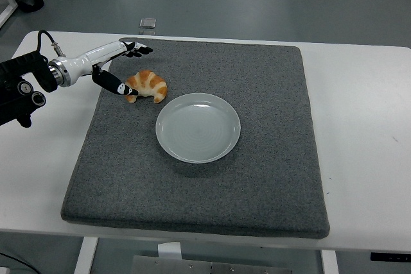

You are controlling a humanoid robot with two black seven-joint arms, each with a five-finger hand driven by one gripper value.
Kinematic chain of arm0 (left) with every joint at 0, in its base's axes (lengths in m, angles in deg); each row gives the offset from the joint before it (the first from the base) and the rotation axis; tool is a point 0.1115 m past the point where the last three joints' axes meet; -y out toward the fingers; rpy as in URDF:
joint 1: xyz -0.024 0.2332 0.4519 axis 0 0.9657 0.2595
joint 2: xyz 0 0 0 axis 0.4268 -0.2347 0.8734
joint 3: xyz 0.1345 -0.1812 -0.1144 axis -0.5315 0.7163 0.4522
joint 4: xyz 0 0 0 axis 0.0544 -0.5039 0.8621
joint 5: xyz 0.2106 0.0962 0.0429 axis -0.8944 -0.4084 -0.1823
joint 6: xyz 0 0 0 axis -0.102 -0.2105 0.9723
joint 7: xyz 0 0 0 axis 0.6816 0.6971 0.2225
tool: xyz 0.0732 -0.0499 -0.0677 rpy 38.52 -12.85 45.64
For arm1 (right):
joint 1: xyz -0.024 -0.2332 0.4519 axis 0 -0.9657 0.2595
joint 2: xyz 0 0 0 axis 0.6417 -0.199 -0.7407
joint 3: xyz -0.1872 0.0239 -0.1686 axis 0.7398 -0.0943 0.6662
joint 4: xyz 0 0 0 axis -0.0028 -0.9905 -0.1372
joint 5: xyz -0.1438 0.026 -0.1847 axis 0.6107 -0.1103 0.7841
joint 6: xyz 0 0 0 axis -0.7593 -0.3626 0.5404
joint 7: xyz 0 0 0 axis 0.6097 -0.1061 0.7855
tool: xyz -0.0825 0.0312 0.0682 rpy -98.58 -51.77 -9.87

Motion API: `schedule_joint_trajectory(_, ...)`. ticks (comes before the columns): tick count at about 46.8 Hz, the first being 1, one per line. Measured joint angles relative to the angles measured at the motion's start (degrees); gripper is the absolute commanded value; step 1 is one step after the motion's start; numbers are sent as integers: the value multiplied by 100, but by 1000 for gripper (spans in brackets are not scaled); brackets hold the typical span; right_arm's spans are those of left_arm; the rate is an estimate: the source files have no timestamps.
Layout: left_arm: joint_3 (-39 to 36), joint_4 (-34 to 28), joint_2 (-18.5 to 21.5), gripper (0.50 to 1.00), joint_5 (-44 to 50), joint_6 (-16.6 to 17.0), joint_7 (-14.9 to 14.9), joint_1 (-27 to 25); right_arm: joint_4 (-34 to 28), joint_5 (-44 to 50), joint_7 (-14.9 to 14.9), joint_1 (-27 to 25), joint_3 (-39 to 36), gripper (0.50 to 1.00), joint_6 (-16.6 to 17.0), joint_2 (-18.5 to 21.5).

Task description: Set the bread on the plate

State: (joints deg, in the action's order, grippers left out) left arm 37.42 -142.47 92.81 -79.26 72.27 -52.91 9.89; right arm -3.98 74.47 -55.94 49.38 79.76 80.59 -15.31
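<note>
On the grey mat (192,184), near its far-left corner, the croissant (147,85) lies just beside the pale plate (198,127), not on it. My left hand (117,62) is spread and holds nothing: the thumb touches the croissant's left end while the 4 fingers (136,47) reach past its far side. I should lower the fingers behind it, pinch gently across the middle, lift clear, then carry it over the rim.
</note>
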Motion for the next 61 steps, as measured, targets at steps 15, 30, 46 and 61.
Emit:
schedule_joint_trajectory(15,5,207,-248,956,-21,155,-26,40,1,-2,-1,-28,0,938,0,0)
schedule_joint_trajectory(30,-4,214,-383,956,-87,226,-26,111,6,-2,0,-46,0,938,0,0)
schedule_joint_trajectory(46,-4,594,-591,956,-80,275,-29,180,6,-2,0,-44,2,938,-2,0)
schedule_joint_trajectory(61,-4,626,-673,956,-77,280,-34,202,6,-2,0,-44,1,938,-8,0)
